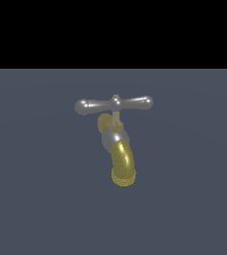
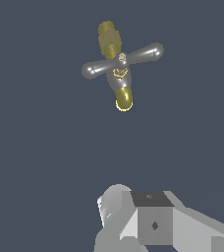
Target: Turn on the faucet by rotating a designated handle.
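Handle: your target is the slim shiny silver-grey crossbar handle (image 1: 114,103) with bulbous rounded ends and a small central knob. In the exterior view it lies roughly level, one end towards that view's left and the other towards its right, at the top of the faucet. Nothing touches it.

Faucet: the small metal faucet (image 1: 114,142), with a silver-grey body, a thin stem and a curved brass-yellow spout (image 1: 123,164), stands alone near the middle of the flat dark blue-grey surface (image 1: 31,199). The spout curls down towards the near side of the exterior view, below the handle.

Tool: you have only its pale grey blocky housing (image 2: 153,221) in the wrist view, well apart from the faucet, with bare surface between them. The fingertips are out of frame, so you cannot tell whether they stand apart or together. The exterior view shows no arm at all.

Done: nothing that the pictures show. The handle looks untouched, and no contact has been made.

Left: by my judgement, everything. You have to bring the tool across to one bulbous end of the handle, make contact on its side, then push it round the stem.

Watch: the spout sits just under the handle, so come in at the crossbar's height, not lower.
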Robot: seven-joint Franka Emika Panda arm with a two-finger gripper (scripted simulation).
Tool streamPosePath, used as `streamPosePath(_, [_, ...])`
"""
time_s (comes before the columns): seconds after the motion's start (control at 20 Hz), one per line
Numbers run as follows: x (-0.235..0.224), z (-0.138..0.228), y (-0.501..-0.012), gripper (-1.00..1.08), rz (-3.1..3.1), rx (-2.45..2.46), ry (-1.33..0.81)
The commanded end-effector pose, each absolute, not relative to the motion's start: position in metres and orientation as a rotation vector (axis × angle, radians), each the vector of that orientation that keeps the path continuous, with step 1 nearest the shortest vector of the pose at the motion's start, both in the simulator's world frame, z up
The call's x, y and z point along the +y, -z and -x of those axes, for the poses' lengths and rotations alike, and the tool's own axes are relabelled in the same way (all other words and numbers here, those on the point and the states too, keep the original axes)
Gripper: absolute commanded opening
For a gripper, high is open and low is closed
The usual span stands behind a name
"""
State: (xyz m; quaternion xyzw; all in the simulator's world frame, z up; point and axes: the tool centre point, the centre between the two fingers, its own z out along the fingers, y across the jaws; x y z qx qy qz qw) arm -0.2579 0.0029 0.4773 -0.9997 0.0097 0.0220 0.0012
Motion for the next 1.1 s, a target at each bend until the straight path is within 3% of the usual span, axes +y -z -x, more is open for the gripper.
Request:
streamPosePath(0.0, [0.003,0.258,-0.477,-1.0,3.138,0.03,-0.069])
streamPosePath(1.05, [-0.03,0.254,-0.437,-1.0,3.116,-0.377,-0.063])
